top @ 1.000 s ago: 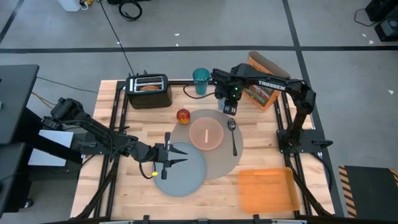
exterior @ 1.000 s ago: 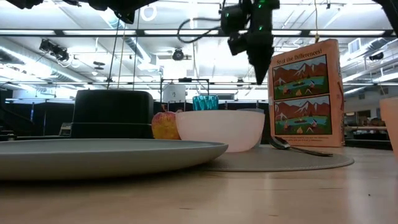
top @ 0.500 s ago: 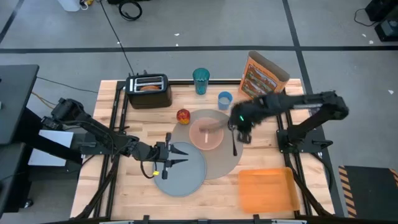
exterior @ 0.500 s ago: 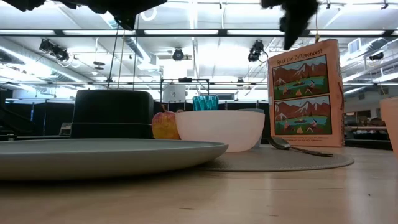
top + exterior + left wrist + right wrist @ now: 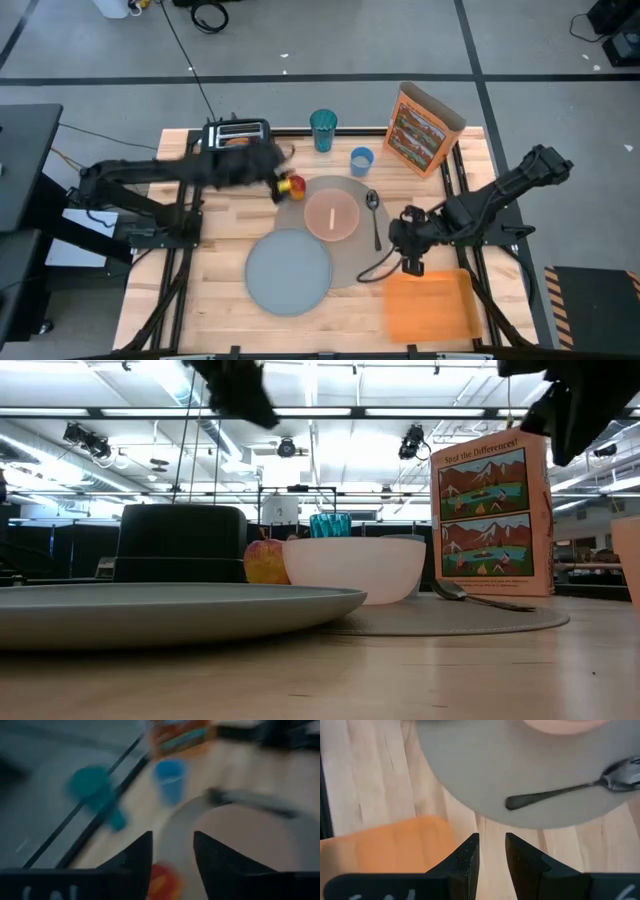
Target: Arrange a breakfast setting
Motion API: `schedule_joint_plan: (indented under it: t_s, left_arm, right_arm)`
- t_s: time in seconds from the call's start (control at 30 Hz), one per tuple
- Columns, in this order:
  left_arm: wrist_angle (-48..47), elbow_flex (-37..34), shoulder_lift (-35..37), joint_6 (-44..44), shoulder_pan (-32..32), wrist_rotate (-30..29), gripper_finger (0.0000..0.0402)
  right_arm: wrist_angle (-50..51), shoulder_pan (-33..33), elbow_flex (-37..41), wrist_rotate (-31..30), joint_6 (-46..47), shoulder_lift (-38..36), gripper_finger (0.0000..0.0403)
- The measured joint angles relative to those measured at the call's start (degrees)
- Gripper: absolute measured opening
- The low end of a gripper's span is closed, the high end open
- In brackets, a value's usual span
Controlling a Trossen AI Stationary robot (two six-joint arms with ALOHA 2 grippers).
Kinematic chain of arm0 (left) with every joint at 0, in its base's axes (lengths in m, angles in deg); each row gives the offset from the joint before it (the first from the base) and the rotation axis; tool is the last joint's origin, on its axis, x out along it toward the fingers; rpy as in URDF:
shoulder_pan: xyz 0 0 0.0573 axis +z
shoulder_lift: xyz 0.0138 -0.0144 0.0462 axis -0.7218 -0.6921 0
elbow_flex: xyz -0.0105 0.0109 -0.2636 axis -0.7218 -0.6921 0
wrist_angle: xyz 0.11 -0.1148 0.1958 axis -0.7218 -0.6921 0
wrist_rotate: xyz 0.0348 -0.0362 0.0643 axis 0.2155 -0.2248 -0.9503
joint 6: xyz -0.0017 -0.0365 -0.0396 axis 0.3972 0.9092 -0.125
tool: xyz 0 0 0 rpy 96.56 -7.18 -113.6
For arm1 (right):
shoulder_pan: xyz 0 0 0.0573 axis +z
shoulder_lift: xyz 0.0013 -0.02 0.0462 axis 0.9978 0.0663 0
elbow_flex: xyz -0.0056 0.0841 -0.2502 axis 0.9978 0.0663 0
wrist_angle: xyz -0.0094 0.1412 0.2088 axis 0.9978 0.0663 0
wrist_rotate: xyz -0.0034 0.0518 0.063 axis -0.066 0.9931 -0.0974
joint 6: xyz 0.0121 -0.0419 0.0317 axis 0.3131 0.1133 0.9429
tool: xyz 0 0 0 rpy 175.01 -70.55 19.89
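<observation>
The tan mat [image 5: 352, 250] lies mid-table with the pink bowl [image 5: 331, 214] and the metal spoon [image 5: 375, 215] on it. The grey-blue plate [image 5: 289, 271] overlaps the mat's near left edge. The apple [image 5: 294, 186] lies by the mat's far left edge. The light-blue cup [image 5: 361, 160] and the cereal box [image 5: 420, 128] stand at the far side. My left gripper [image 5: 279, 184] is open and empty, just left of the apple [image 5: 162, 884]. My right gripper [image 5: 400, 236] is open and empty, above the mat's near right edge [image 5: 530, 815]. My left arm hides the toaster's near side.
The black toaster [image 5: 236, 131] stands at the far left, partly under my left arm. A teal cup [image 5: 323, 130] stands at the far edge. The flat orange tray [image 5: 428, 305] lies at the near right, close to my right gripper.
My left gripper has swept quickly from above the plate toward the far edge, up to the apple and the toaster. My right gripper has swung from the far side toward the near edge, past the spoon, to the gap between mat and tray. The light-blue cup now shows where it was.
</observation>
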Motion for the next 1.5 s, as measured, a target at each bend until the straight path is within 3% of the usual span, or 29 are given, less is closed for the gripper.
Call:
schedule_joint_plan:
  t_s: [0.1, 0.2, 0.3, 0.43, 0.67, 0.87, 1.13, 1.5]
  left_arm:
    - [-17.6, 8.0, -0.2, 1.2, 9.5, 1.7, 0.0188]
    - [-28.7, 13.6, -0.5, 0.0, 20.0, 3.1, 0.0213]
    - [-33.6, 15.0, -0.7, -7.1, 28.1, 3.6, 0.0216]
    - [-33.9, 14.2, -1.0, -20.4, 33.8, 4.3, 0.0193]
    - [-34.8, 14.2, -7.1, -32.0, 38.0, 8.9, 0.0152]
    - [-39.9, 14.1, -13.1, -37.7, 39.6, 9.2, 0.0143]
    - [-38.7, 14.1, -15.3, -40.5, 39.8, 5.7, 0.0144]
    - [-36.2, 14.1, -15.3, -42.4, 40.1, 9.2, 0.0144]
  right_arm:
    - [-1.5, 2.0, 0.6, -2.9, 0.8, 0.1, 0.0101]
    - [-3.0, 3.6, 1.1, -5.7, 1.0, 0.2, 0.0101]
    - [-4.9, 4.7, 1.4, -7.2, 1.1, 0.2, 0.0101]
    - [-7.4, 5.4, 1.4, -7.4, 2.7, 0.2, 0.0101]
    - [-9.6, 5.8, 1.4, -8.0, 5.3, 0.2, 0.0101]
    - [-10.4, 5.8, 1.4, -9.0, 4.4, 0.2, 0.0101]
    - [-10.7, 5.8, 1.4, -11.3, 1.4, 0.2, 0.0101]
    - [-11.1, 5.8, 1.4, -11.2, 0.1, 0.2, 0.0101]
